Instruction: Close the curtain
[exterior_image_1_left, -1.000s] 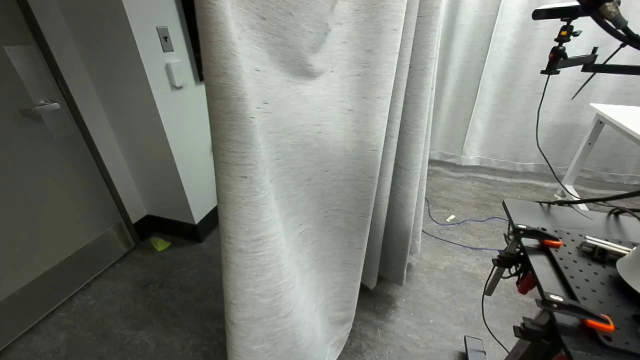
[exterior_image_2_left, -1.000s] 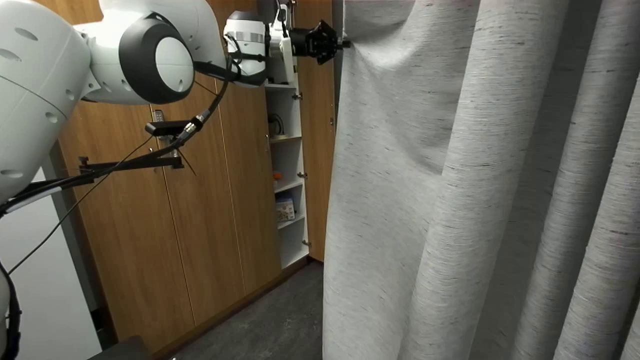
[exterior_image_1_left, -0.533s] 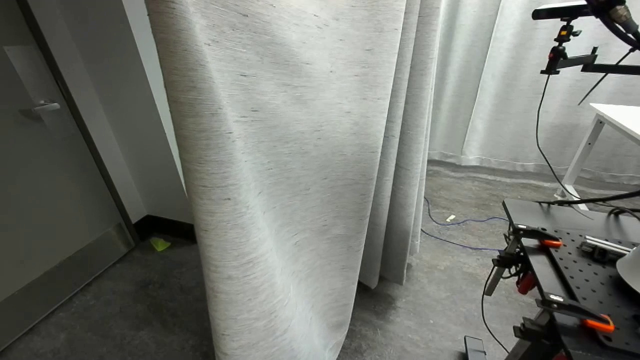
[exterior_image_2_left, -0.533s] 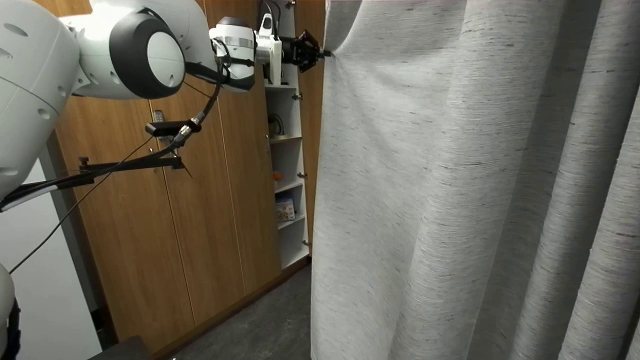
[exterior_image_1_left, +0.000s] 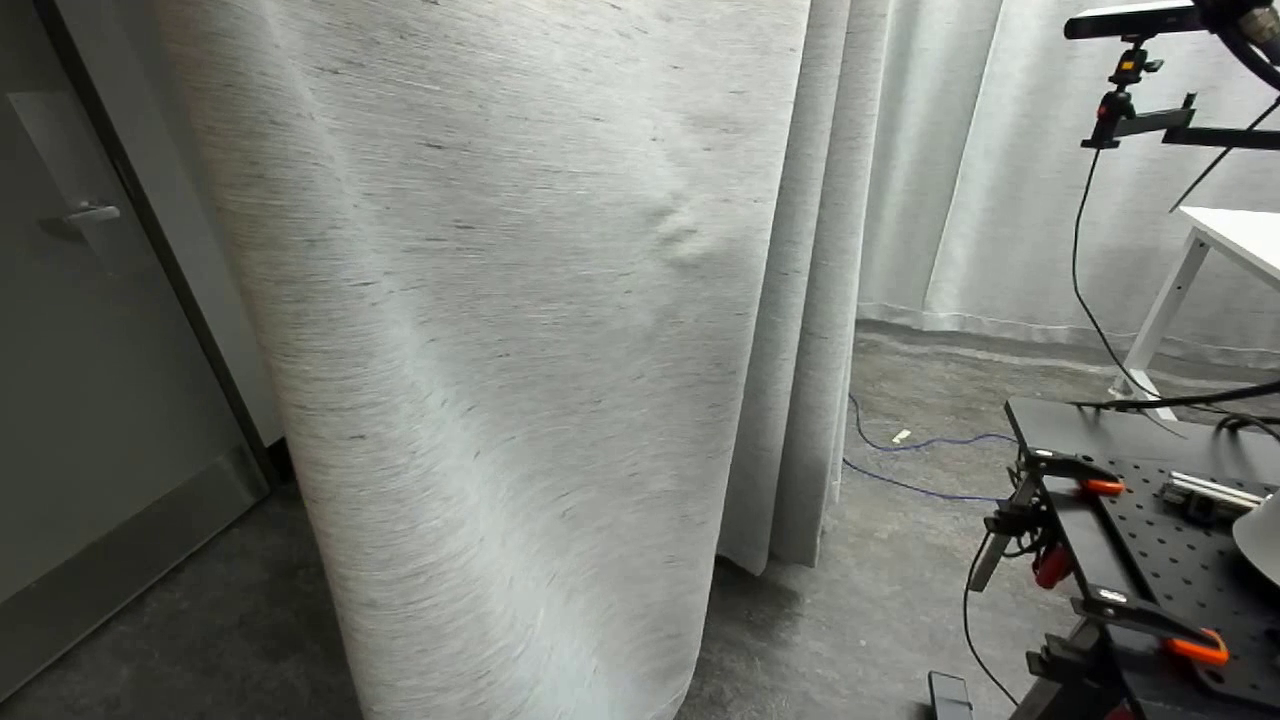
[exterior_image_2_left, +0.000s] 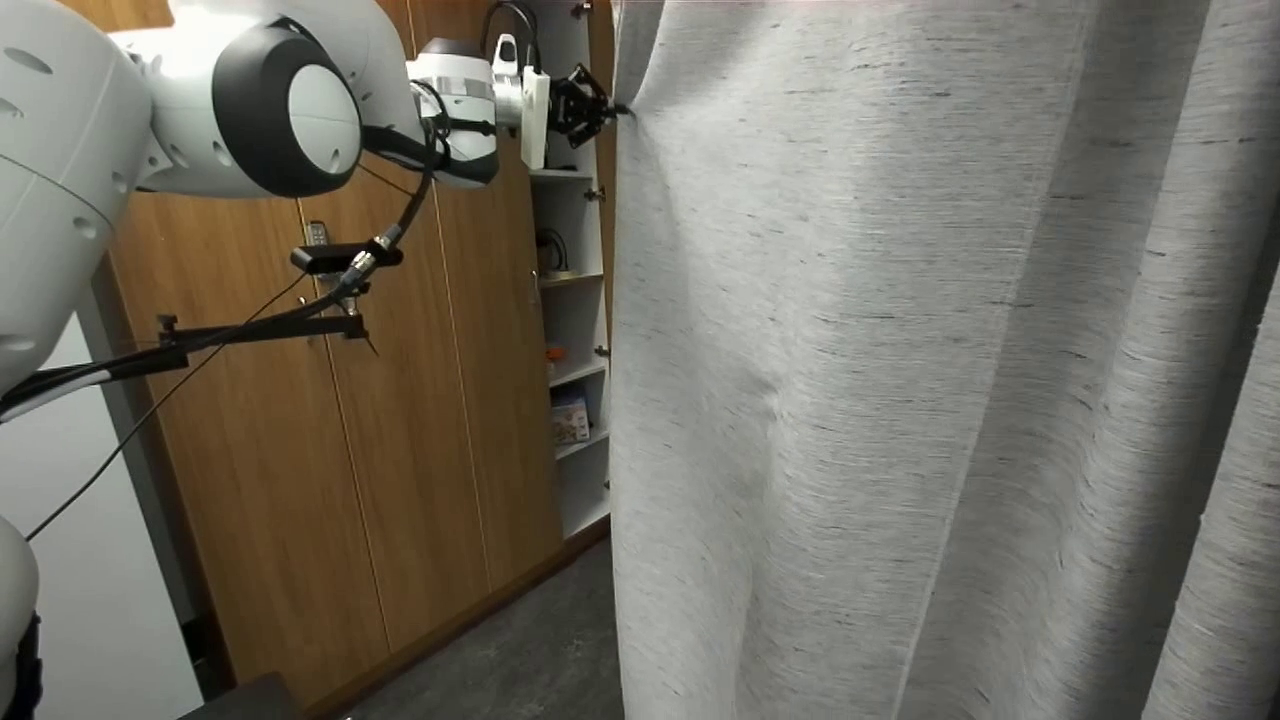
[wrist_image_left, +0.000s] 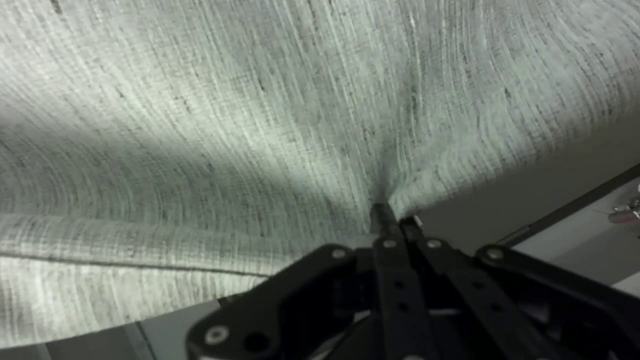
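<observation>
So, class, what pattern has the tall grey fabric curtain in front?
The curtain has fine streaks and dark flecks, clearest in the wrist view.

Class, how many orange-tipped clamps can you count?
2: a far clamp and a near clamp, both on the left edge of the black table in an exterior view. The table is cut off; more may be hidden.

- Black hand (exterior_image_2_left: 621, 109) pinching the heathered light-grey curtain (exterior_image_2_left: 860, 360), creases spreading from the grip.
- White robot arm (exterior_image_2_left: 270, 120) stretched before wood-grain cabinet doors (exterior_image_2_left: 290, 450).
- White shelves (exterior_image_2_left: 580, 371) beside them holding a printed box (exterior_image_2_left: 571, 419).
</observation>
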